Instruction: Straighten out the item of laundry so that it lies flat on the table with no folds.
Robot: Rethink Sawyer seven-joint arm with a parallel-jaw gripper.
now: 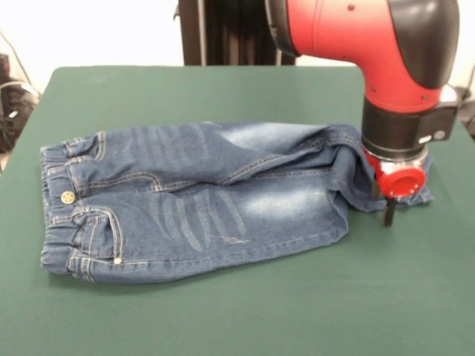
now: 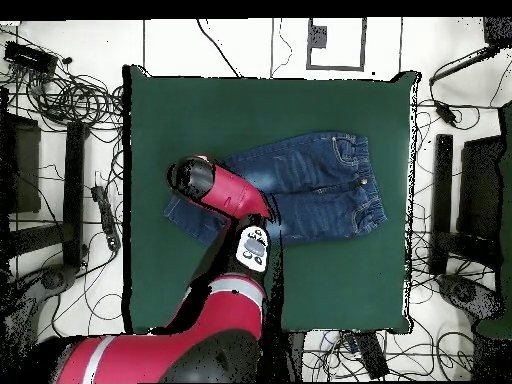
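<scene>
**Robot arm meets denim at the leg cuffs**

A dark green table [image 1: 223, 311] with rounded corners fills most of the front view, its felt-like top bare apart from one garment. Beyond its far edge stand a pale wall and the robot's dark pedestal [image 1: 223, 33]. From above, the table is ringed by a white floor strewn with black cables [image 2: 75, 100] and dark equipment along both sides.

The pair of blue jeans [image 1: 200, 200] lies near the middle of the table, its long axis running across the width of the front view. The elastic waistband [image 1: 56, 215] and brass button [image 1: 67, 197] point to the left of that view; the leg ends point right. In the overhead view the direction is reversed, with the waistband toward the right edge of the table. Faded whitish patches mark the thighs. The two legs lie close together, the farther one creased and bunched near its cuff rather than flat.

The red and black arm [image 1: 386, 52] comes down over the leg ends. Its gripper [image 1: 389, 208] sits at the cuffs, one dark fingertip showing just beside the hem, touching or nearly touching the table. Whether the gripper is clamped on the fabric or spread apart cannot be told from either view.
</scene>
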